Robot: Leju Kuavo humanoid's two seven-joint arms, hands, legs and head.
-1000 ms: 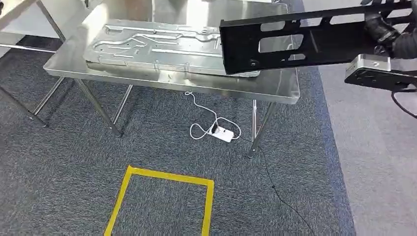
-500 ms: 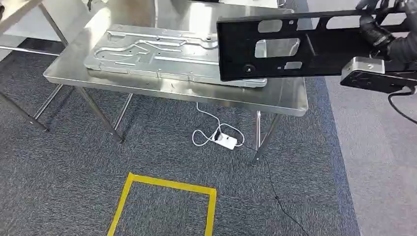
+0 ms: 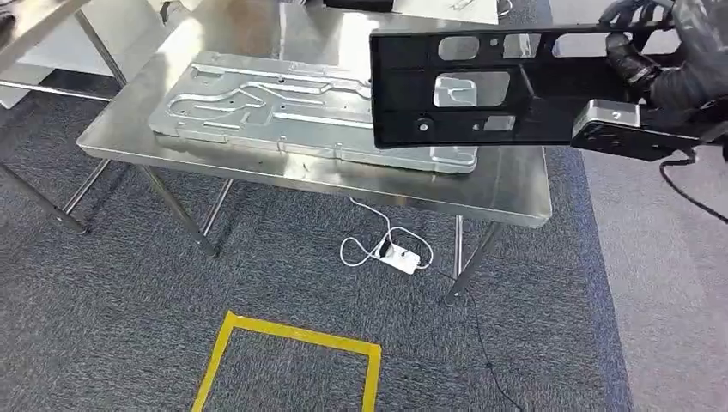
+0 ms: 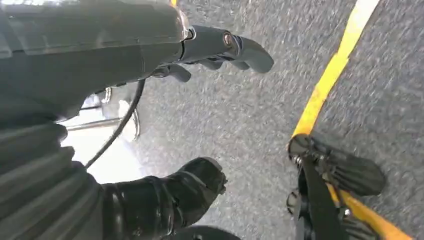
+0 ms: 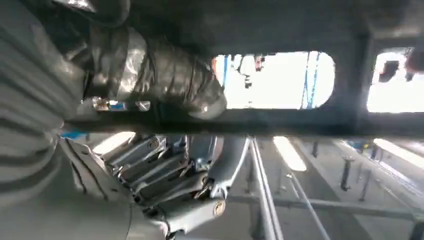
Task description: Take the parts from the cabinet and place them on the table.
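My right hand (image 3: 668,53) grips the right end of a long black part (image 3: 481,86) with several cutouts, holding it level above the steel table (image 3: 506,184). The part's left end hangs over the right end of a silver stamped plate (image 3: 257,103) that lies flat on the table. In the right wrist view, the thumb of my right hand (image 5: 165,80) wraps over a bar of the black part (image 5: 300,127), with the fingers (image 5: 180,187) curled beneath it. My left hand (image 4: 125,55) hangs beside my body over the carpet, fingers apart and holding nothing.
A white power strip (image 3: 402,257) with a coiled cable lies on the grey carpet under the table's right side. A yellow tape square (image 3: 292,360) marks the floor in front. Another table's legs (image 3: 39,193) stand at the left. Bare steel shows along the table's front and right edges.
The whole picture has shifted as I came nearer the table. The black part now reaches further over the table and the silver plate's right end. My right hand's grip is unchanged.
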